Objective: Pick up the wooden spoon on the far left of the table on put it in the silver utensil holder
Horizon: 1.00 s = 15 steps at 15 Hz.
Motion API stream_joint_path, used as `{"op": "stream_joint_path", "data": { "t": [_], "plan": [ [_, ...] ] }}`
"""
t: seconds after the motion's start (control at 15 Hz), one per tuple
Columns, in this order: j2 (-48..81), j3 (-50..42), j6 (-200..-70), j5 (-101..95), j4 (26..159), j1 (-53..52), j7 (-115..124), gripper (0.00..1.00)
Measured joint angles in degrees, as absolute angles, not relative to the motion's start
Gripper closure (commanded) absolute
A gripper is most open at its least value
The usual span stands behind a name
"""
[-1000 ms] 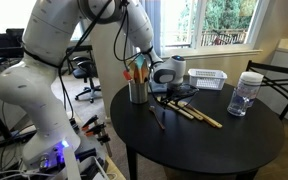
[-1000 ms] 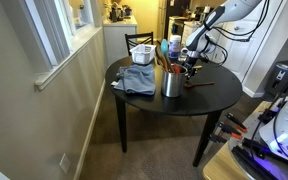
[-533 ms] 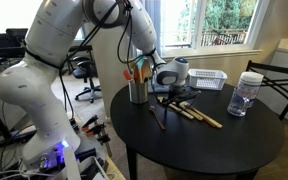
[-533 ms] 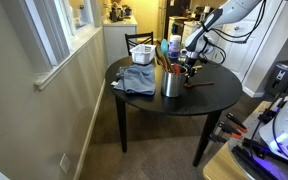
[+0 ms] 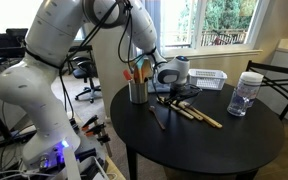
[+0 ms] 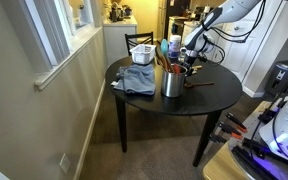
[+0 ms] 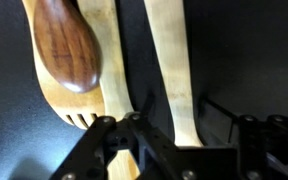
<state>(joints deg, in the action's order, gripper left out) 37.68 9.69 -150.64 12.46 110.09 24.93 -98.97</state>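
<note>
Wooden spoon (pale handle) flat on the table, inside the closing end effector

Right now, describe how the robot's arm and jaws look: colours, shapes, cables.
The arm is glossy white, built of thick rounded segments with dark bands at the joints. A black cable hangs alongside it. The wrist end is a grey, drum-shaped housing. In the wrist view the jaws are black, made of jointed links. No markings are legible.
</note>
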Motion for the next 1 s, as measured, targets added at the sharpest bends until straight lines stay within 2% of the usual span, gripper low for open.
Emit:
{"op": "stream_joint_path", "data": {
  "t": [0.13,0.27,0.6,1.0],
  "plan": [
    [37.7,9.7,-150.6,12.5,109.9,24.8,-99.0,0.92],
    [37.7,9.7,-150.6,12.5,109.8,24.7,-99.0,0.89],
    [36.5,9.0,-150.6,9.4,111.1,23.2,-99.0,0.89],
    [29.1,8.8,-150.7,7.1,117.8,21.0,-99.0,0.89]
  ]
}}
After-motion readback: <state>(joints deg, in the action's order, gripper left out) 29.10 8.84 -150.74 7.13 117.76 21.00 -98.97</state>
